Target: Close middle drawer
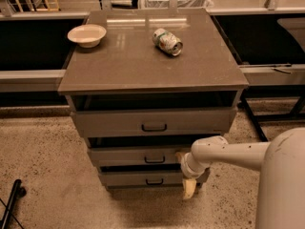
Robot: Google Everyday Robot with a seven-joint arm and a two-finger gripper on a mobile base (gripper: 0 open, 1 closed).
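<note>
Camera view: middle drawer (133, 155) slightly open, interior dark; gripper (186, 174) at its front's right end, open, not clamping; bowl (86, 34) and tipped can (167, 41) lie on cabinet top (143, 66).

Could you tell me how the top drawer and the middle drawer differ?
The top drawer has a taller, wider front than the middle drawer. The gripper sits by the middle drawer's right end, while nothing touches the top drawer. Both have grey fronts and show a dark gap above, so both look open.
</note>
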